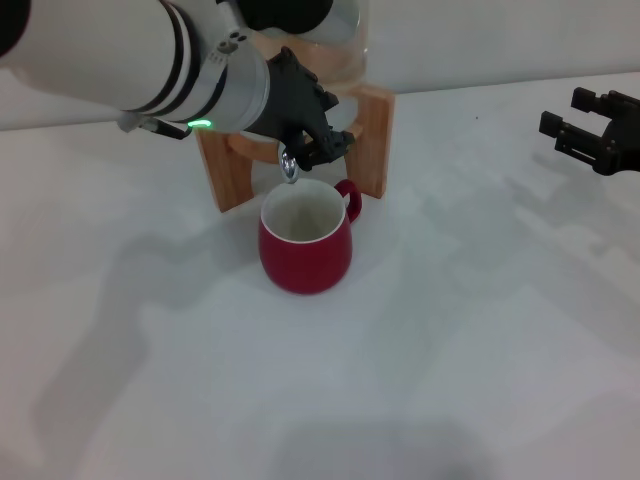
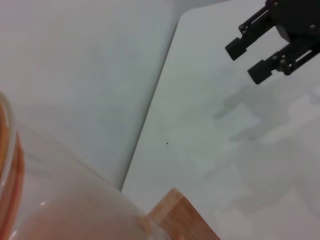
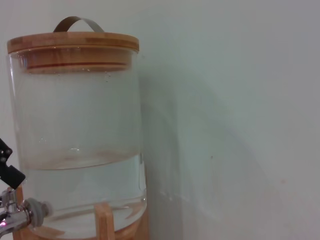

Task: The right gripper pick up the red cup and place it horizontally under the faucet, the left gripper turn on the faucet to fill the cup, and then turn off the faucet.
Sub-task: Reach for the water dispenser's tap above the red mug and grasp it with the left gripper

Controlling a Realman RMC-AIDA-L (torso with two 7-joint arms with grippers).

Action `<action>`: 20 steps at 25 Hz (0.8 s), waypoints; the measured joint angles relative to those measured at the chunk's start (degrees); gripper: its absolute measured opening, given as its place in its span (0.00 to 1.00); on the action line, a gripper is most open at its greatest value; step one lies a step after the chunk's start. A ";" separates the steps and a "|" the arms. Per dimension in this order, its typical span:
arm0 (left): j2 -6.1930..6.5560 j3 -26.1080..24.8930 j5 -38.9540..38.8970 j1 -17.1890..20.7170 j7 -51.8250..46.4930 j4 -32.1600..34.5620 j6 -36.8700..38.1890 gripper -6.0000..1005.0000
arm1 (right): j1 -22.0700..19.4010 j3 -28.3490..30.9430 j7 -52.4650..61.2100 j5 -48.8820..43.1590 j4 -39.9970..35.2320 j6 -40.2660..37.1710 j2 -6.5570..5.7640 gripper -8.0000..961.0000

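Cup (image 1: 305,245): stood upright on the counter (image 1: 480,330), directly under the faucet (image 1: 290,166), mouth up, white inside showing, loop handle turned toward the stand's right leg.
Left tool (image 1: 325,145): reached in from the left on a thick white arm with a green light, black fingers at the faucet just above the cup's rim; whether they were clamped on the lever I could not tell, since the hand covered it.
Faucet: small chrome spout hung below the left tool, over the cup's opening; the right wrist view showed its chrome body at the foot of the jar.
Dispenser (image 3: 77,145): clear glass jar with a wooden lid and metal handle, partly filled with water, sat in a wooden stand (image 1: 372,135) behind the cup.
Right tool (image 1: 600,130): hung well apart from the cup near the counter's right edge, fingers spread apart and holding nothing; also seen far off in the left wrist view (image 2: 262,50).
Counter: plain white, carrying the stand and cup.
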 joint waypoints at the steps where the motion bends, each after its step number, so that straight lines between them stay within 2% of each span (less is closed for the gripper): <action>1: -0.02 0.14 0.00 0.01 0.08 -0.12 0.34 0.40 | 0.00 0.00 -0.02 0.00 0.00 -0.01 0.00 0.62; 20: -0.09 1.47 -1.64 0.58 1.42 -1.39 1.84 0.40 | 0.06 0.00 -0.01 0.00 0.00 -0.11 -0.05 0.62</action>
